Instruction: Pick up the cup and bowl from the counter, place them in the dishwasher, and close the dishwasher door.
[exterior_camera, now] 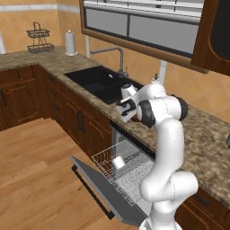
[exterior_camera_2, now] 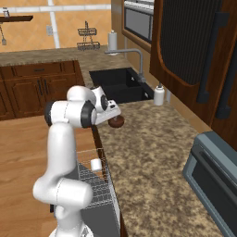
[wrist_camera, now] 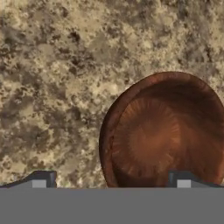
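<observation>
cup (exterior_camera: 118, 162) sits in the rack of the open dishwasher (exterior_camera: 123, 173), door (exterior_camera: 96, 186) hanging at a slant. right of that, bowl (exterior_camera_2: 115, 121) on the counter (exterior_camera_2: 152, 157) edge. gripper (wrist_camera: 111, 181) just above it, jaws wide, holding nothing.

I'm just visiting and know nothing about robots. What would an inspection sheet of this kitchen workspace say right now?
Surface: speckled granite counter, nothing spilled on it.
Job's things: bowl upright on the counter near its front edge; cup lying in the rack of the dishwasher; door partly lowered, open.
Clutter: soap bottle by the sink; paper towel roll and wire basket at the far wall.
End effector: open, above the bowl, one fingertip over the bowl, the other over bare counter; not gripping.
Cables: nothing seen.
Surroundings: wooden cabinets, wood floor, microwave on the counter.
</observation>
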Robot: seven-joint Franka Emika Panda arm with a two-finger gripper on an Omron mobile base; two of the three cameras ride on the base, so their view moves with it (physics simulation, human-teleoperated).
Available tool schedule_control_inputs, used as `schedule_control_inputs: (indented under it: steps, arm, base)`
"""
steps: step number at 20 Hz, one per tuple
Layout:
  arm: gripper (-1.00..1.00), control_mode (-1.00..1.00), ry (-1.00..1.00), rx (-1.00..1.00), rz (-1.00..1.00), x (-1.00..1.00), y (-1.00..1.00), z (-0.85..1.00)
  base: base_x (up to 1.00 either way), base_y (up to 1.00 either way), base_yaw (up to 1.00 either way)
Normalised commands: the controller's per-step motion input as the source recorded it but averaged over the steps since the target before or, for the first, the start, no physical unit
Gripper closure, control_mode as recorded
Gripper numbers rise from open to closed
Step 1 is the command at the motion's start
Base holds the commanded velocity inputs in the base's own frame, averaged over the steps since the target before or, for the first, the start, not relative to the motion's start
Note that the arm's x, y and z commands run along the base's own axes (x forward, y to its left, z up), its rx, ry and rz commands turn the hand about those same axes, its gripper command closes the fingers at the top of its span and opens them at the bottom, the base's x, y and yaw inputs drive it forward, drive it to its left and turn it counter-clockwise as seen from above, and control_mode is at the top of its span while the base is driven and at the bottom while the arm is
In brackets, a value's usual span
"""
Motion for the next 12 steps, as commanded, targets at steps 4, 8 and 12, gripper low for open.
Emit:
schedule_control_inputs:
  steps: [4,8,12]
  arm:
    - [-1.0,-1.0,0.01,0.0,0.04,0.32,-0.02,-0.16]
    - [1.0,-1.0,0.01,0.0,0.04,0.1,0.0,-0.26]
    - [1.0,-1.0,0.0,0.0,0.0,-0.11,0.0,-0.17]
  base:
    - [0.0,0.0,0.0]
    - [0.0,0.0,0.0]
    - [0.0,0.0,0.0]
